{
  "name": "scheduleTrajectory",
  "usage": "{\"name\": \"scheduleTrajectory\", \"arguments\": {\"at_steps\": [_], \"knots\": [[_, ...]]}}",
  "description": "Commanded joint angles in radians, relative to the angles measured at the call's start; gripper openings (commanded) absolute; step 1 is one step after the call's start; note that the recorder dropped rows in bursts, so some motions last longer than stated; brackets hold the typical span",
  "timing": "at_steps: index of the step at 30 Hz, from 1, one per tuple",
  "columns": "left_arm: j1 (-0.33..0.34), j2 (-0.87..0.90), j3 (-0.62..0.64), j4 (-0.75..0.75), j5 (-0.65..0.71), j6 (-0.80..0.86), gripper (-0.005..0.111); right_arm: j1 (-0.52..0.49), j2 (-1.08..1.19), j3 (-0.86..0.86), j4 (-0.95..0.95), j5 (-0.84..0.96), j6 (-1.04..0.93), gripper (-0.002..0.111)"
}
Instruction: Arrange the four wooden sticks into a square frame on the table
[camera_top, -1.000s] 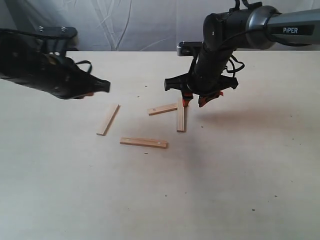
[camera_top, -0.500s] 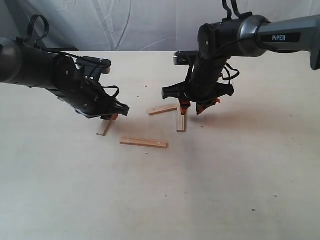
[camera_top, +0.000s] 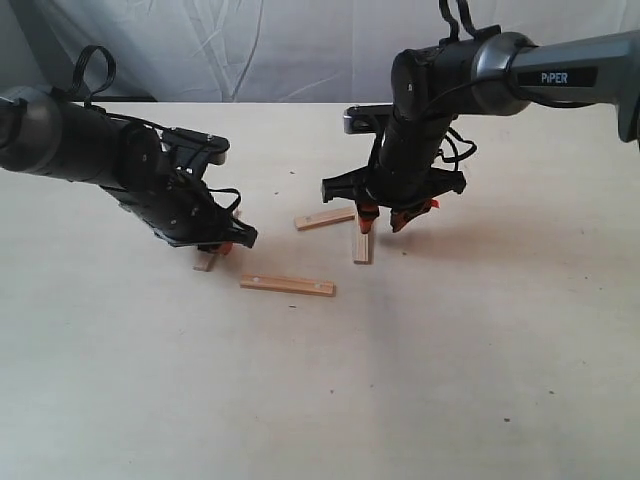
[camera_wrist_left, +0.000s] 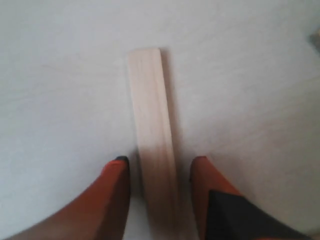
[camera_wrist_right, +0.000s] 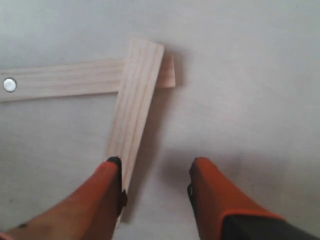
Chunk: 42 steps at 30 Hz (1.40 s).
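Four light wooden sticks lie on the table (camera_top: 450, 360), not forming a square frame. My left gripper (camera_top: 222, 245) is low over the leftmost plain stick (camera_top: 206, 263). In the left wrist view that stick (camera_wrist_left: 149, 100) runs between the orange fingers (camera_wrist_left: 117, 192) of the open left gripper (camera_wrist_left: 159, 167), with a small gap on each side. A holed stick (camera_top: 287, 285) lies in front. My right gripper (camera_top: 385, 215) hangs open over another plain stick (camera_top: 361, 245). That plain stick (camera_wrist_right: 135, 100) overlaps the end of a second holed stick (camera_wrist_right: 65, 80), and one finger (camera_wrist_right: 110, 190) of the right gripper (camera_wrist_right: 157, 170) covers its edge.
A white cloth backdrop (camera_top: 260, 50) hangs behind the table's far edge. Both dark arms reach in from the sides. Bare tabletop stretches across the front and to the right.
My left arm has swung right and down until its gripper straddles the leftmost stick. The right gripper has sunk slightly closer to the upright plain stick. The sticks have not shifted.
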Motion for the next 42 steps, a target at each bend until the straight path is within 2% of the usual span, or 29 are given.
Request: {"name": "scheduleTrajectory", "arguments": {"at_steps": [1,3,12,25,28,32,39,42], "knots": [[-0.002,0.026,0.004,0.009,-0.001,-0.001,0.013,0.009,-0.003,-0.003,0.003,-0.004,-0.007,0.043],[-0.002,0.019,0.002,0.009,-0.011,-0.001,0.000,0.013,-0.003,-0.003,0.011,-0.017,-0.007,0.043],[-0.002,-0.067,-0.052,-0.006,0.035,0.000,0.000,0.029,-0.002,-0.003,0.025,-0.069,-0.004,0.043],[-0.006,-0.070,-0.056,-0.097,-0.010,0.003,0.000,0.029,0.104,-0.003,0.022,-0.108,0.048,0.043],[-0.006,-0.070,-0.056,-0.133,-0.010,0.003,0.000,0.029,0.109,-0.003,0.033,-0.127,0.056,0.034],[-0.006,-0.070,-0.056,-0.156,-0.026,0.003,0.000,0.029,0.107,-0.005,0.048,-0.200,0.179,0.000],[-0.006,-0.070,-0.061,-0.230,-0.113,0.003,0.000,0.029,0.107,-0.005,0.073,-0.312,0.254,0.008],[-0.006,-0.043,-0.101,-0.250,-0.074,0.008,0.000,0.029,0.107,-0.005,0.076,-0.365,0.285,0.008]]}}
